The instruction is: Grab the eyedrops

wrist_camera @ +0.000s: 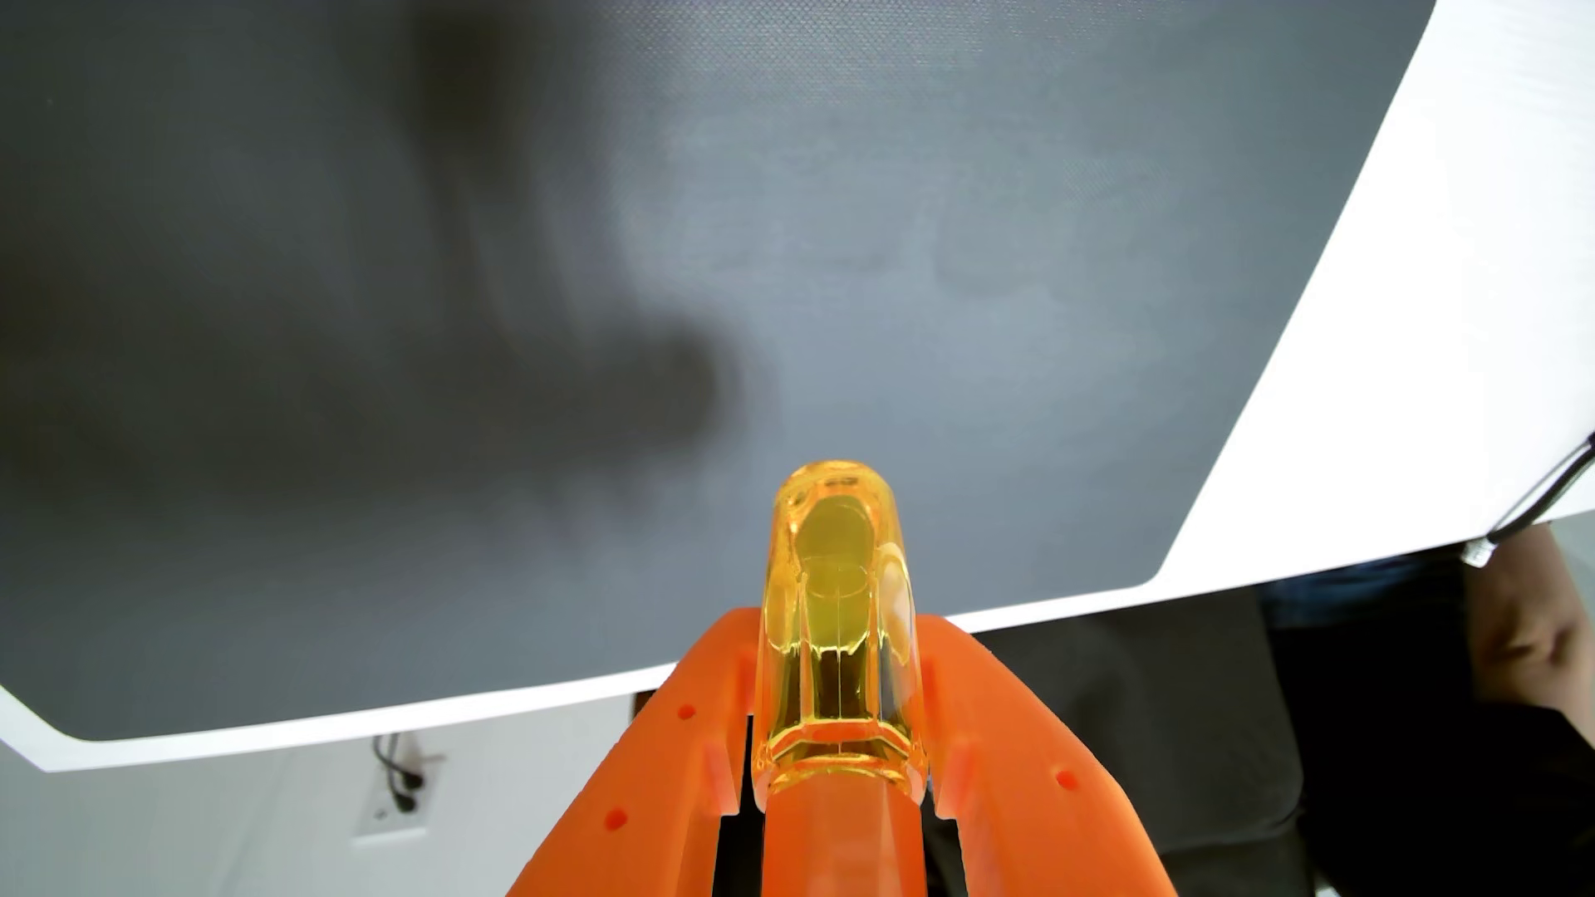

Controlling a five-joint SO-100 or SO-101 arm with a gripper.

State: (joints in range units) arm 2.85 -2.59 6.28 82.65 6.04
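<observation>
orange tool point(835, 690) gripping yellow eyedrops point(833, 595), above mat point(431, 259)

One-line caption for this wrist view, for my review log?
Orange gripper shut on a yellow eyedrop bottle, held above the dark grey mat near the white table's edge.

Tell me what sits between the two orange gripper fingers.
In the wrist view, the yellow eyedrop bottle sits between the orange fingers of the gripper, clamped on both sides and sticking out past them above the grey mat.
</observation>
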